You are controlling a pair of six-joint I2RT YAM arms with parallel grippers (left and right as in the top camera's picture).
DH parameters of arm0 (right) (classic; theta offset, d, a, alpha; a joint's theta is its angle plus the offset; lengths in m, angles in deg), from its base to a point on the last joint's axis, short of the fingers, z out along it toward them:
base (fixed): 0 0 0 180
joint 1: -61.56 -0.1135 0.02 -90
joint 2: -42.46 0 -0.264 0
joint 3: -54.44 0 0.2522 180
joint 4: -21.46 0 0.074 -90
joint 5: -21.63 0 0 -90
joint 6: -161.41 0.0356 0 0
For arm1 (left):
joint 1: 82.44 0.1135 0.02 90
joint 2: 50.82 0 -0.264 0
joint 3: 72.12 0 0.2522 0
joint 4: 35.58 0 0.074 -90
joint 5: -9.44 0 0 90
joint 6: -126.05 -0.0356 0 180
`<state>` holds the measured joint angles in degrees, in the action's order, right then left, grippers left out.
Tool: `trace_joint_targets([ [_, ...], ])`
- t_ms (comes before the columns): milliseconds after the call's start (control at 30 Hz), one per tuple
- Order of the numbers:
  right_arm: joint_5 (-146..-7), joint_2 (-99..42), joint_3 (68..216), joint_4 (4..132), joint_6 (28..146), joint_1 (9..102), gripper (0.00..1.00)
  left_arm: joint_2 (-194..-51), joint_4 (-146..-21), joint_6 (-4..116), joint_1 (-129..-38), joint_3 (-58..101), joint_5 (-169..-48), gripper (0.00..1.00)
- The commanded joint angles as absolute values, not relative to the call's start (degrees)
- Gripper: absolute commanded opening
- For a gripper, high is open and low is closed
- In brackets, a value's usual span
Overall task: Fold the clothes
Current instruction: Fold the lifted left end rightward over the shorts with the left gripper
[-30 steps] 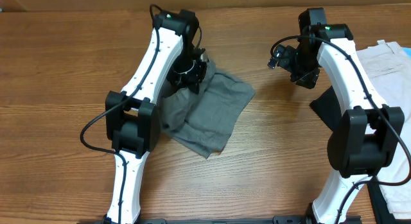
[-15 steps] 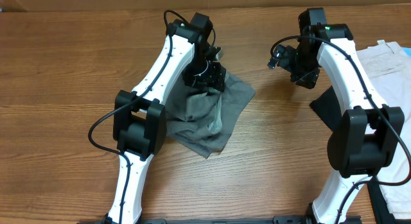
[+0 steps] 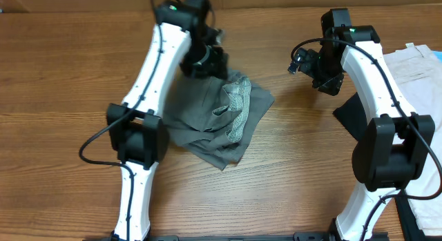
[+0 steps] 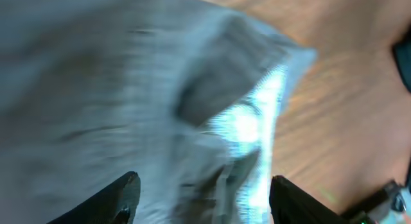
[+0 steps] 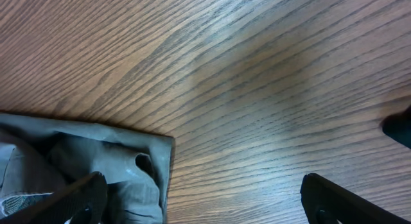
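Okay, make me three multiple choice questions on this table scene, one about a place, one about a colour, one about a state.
1. Where do the cream-white shorts lie?
A. at the table's right side
B. at its left side
C. in its middle
2. What colour are the crumpled shorts in the middle?
A. red
B. grey
C. blue
3. How is the right gripper?
A. shut on cloth
B. shut, empty
C. open, empty
Answers: 1 A, they show pale beyond the right arm; 2 B, the cloth is medium grey; 3 C, its fingers stand wide apart, holding nothing.
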<state>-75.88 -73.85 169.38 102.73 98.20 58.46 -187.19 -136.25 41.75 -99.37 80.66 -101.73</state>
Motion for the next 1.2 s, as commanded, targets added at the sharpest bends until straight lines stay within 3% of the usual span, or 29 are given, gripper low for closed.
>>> trace_joint_targets([
  [0, -75.90, -73.28, 170.48, 102.53, 98.16, 58.27, 1.00, -186.50, -136.60, 42.14, -97.01, 79.48, -98.76, 0.66],
  [233, -75.90, -73.28, 170.48, 102.51, 98.16, 58.27, 1.00, -186.56, -131.36, 41.81, -98.96, 69.10, -103.98, 0.54],
  [567, -75.90, -73.28, 170.48, 102.51, 98.16, 58.27, 1.00, -186.58, -119.07, 43.98, -107.55, 58.08, -109.97, 0.51],
  [967, -75.90, -73.28, 170.48, 102.51, 98.16, 58.27, 1.00, -187.39, -114.11, 44.04, -113.49, 57.60, -111.31, 0.54],
  [1167, -75.90, -73.28, 170.48, 102.53, 98.16, 58.27, 1.00, -189.56, -113.02, 43.76, -114.30, 57.55, -112.46, 0.49],
])
